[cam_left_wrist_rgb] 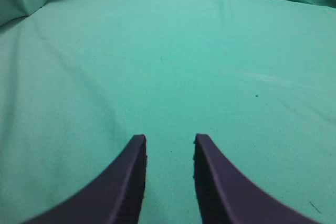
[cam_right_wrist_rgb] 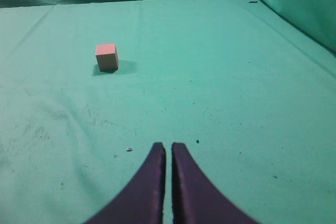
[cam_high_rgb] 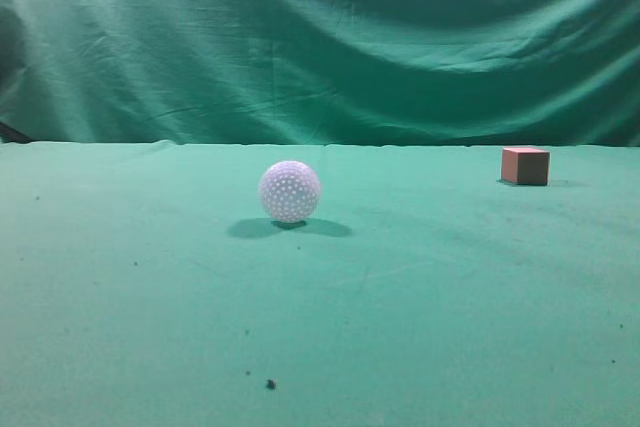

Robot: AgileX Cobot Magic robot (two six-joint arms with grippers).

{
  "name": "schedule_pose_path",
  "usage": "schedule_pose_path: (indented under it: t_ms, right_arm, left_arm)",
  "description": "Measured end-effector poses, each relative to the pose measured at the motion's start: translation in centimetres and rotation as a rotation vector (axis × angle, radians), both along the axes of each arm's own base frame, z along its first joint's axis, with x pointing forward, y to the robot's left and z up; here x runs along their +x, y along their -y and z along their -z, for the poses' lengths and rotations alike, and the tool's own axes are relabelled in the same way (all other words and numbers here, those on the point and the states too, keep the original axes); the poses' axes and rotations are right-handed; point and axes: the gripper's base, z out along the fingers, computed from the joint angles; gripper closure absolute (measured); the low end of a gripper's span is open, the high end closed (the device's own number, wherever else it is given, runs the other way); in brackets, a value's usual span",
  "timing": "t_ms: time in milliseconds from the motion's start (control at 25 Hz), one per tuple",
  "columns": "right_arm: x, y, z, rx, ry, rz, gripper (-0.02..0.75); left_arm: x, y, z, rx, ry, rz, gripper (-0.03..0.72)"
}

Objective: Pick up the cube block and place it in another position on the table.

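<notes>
The small salmon-pink matte cube block point(cam_high_rgb: 525, 165) sits flat on the green cloth tabletop point(cam_high_rgb: 420, 327), far on the right side and close to the back edge where the wrinkled green curtain point(cam_high_rgb: 320, 37) hangs. Bare cloth surrounds it on every side. The white dimpled ball point(cam_high_rgb: 290, 191) rests well apart, near the middle. The right gripper point(cam_right_wrist_rgb: 168, 148) is almost closed and empty, well short of the cube; the left gripper point(cam_left_wrist_rgb: 169, 140) stands partly open, holding nothing, over bare cloth
</notes>
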Motion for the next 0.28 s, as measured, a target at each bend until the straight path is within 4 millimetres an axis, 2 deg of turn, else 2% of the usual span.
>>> schedule_pose_path:
  t_ms: [280]
  right_arm:
    - [0.00, -0.01, 0.00, 0.002, 0.000, 0.000, 0.738]
  left_arm:
    - [0.00, 0.00, 0.00, 0.000, 0.000, 0.000, 0.426]
